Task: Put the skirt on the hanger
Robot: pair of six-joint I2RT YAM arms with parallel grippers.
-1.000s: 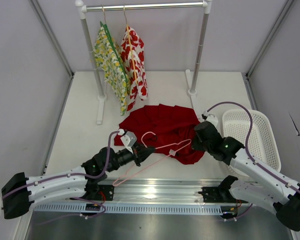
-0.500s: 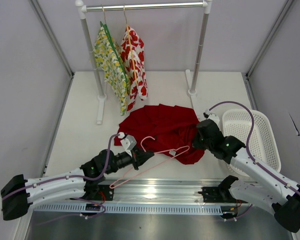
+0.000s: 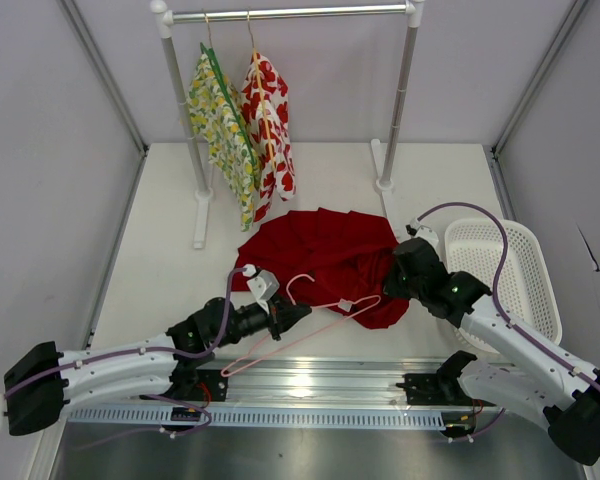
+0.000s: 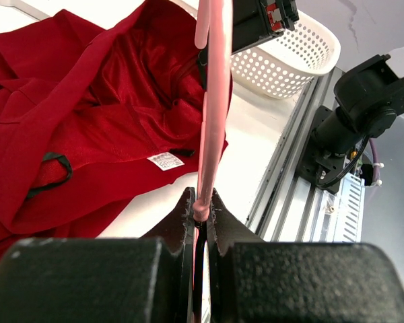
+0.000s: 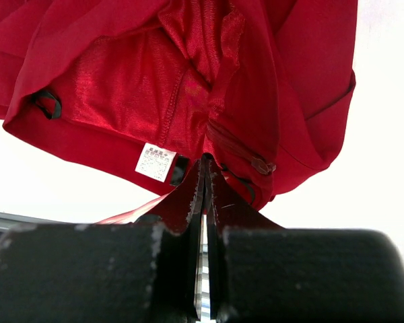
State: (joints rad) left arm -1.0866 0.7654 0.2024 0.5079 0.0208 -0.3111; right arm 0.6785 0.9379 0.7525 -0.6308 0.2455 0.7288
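skirt point(image 3: 320, 245): soft deep-red folds | hanger point(image 4: 214, 101): thin pink wire, triangular

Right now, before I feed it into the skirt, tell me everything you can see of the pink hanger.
The hanger is thin pale pink wire, a triangle with a curved hook. The left claw is shut on its wire, aiming it toward the right arm. Its far end reaches the near edge of the red skirt beside the right claw; whether it is inside the cloth is unclear.

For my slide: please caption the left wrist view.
Left hand grips the pink hanger, red skirt lying beyond.
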